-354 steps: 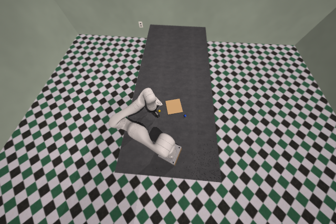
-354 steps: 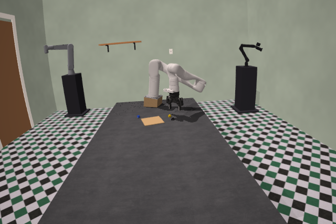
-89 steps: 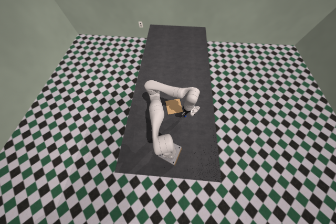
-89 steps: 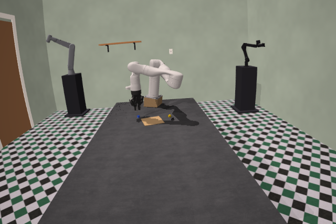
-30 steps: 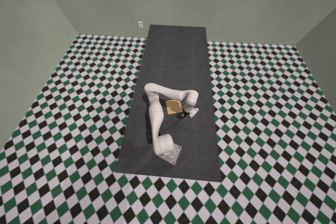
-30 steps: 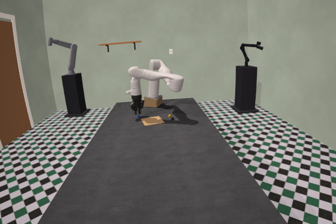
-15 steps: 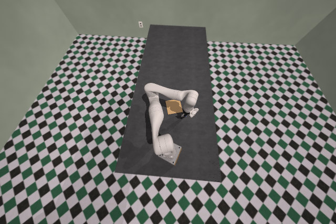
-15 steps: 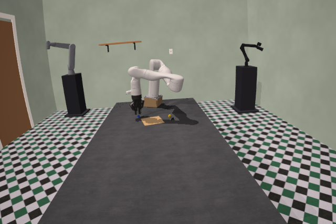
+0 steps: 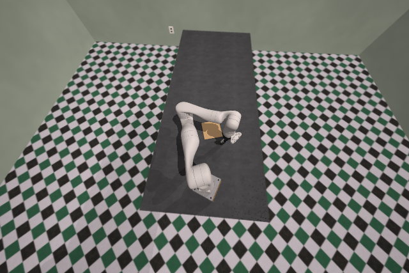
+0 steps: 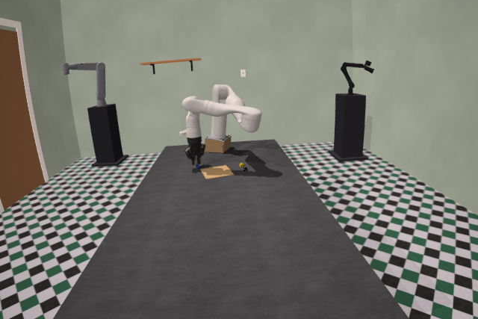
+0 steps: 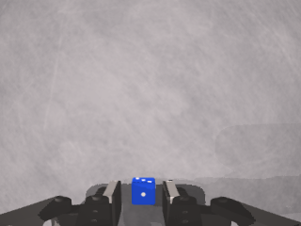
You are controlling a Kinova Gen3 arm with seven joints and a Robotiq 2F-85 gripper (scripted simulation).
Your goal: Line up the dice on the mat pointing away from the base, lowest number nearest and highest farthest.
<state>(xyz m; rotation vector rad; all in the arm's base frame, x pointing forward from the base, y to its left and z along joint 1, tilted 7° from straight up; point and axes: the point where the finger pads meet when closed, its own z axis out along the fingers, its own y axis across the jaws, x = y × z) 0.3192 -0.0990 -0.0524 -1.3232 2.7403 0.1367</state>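
The blue die (image 10: 197, 166) (image 11: 143, 192) shows one pip on its large face in the wrist view and several on a narrow side face. My gripper (image 9: 222, 141) (image 10: 196, 163) (image 11: 141, 194) points down around it, partly open, with a gap on each side of the die. The tan mat (image 9: 207, 135) (image 10: 208, 175) lies flat beside the gripper. The yellow die (image 10: 241, 164) and the black die (image 10: 245, 169) are close together off the mat, on its other side. Their numbers are too small to read. In the top view the arm hides all three dice.
The arm (image 9: 198, 111) (image 10: 216, 107) reaches over the dark table (image 9: 215, 65) (image 10: 231, 249) and casts shadows on it and the mat. The robot's base (image 9: 215, 194) (image 10: 217, 144) stands at one end of the table. Two other arms on black pedestals (image 10: 106, 134) (image 10: 349, 126) stand off the table.
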